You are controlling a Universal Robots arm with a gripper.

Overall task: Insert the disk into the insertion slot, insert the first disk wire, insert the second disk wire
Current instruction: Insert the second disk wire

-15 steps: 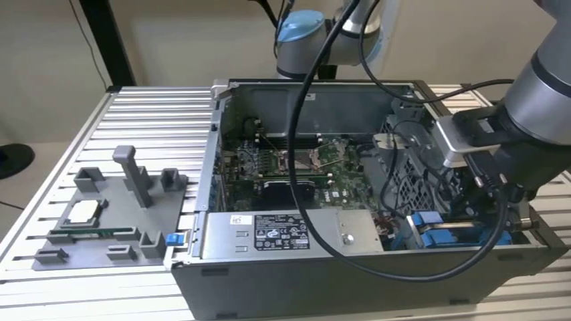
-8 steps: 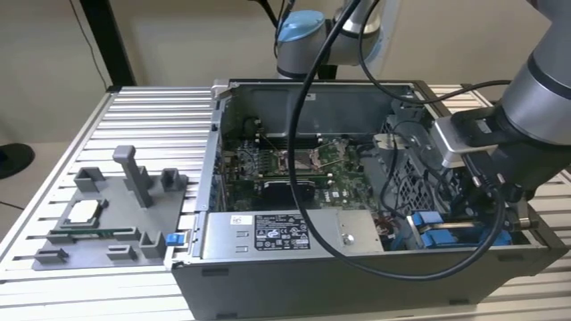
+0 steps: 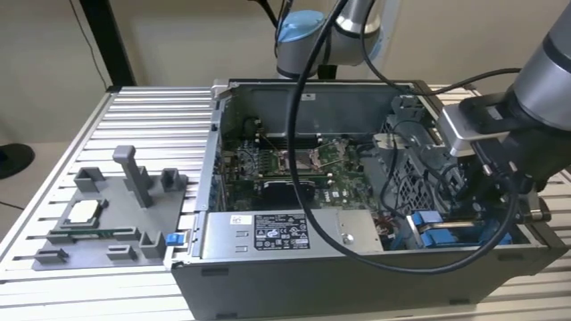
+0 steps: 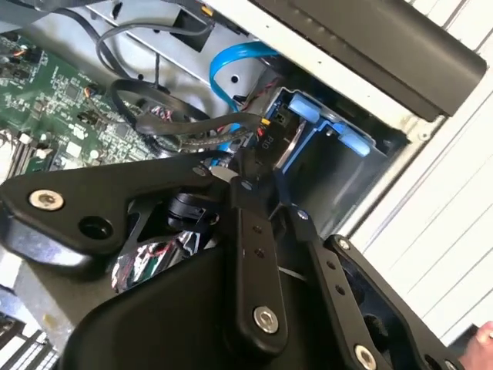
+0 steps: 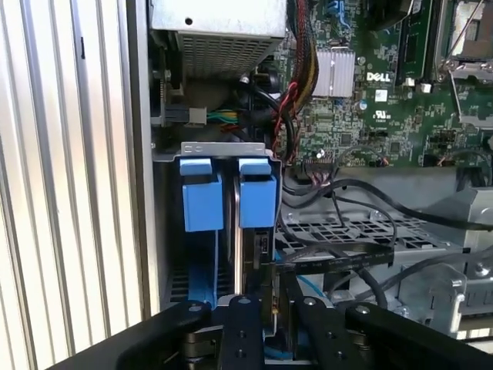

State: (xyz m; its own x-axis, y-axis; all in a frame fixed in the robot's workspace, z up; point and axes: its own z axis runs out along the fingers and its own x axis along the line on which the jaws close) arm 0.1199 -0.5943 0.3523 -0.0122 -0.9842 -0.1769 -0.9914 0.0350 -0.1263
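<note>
In the exterior view my gripper (image 3: 493, 200) reaches down into the open computer case's near corner on the exterior view's right, by the blue fittings of the insertion slot (image 3: 426, 222). The disk (image 5: 236, 247) stands edge-on in the insertion slot (image 5: 223, 149), between two bright blue carrier tabs (image 5: 202, 194). Both wrist views show the gripper (image 4: 250, 173) (image 5: 271, 297) shut on a black disk wire connector (image 4: 260, 140) with red, yellow and black leads, held right at the disk's end. A blue flat cable (image 4: 231, 65) loops just behind it.
A grey labelled power-supply box (image 3: 281, 232) lies along the case's front. The green motherboard (image 3: 295, 167) and loose black cables (image 5: 362, 254) fill the middle. A perforated grey cage (image 3: 406, 177) stands beside the bay. A grey fixture tray (image 3: 107, 214) rests on the ribbed table at the exterior view's left.
</note>
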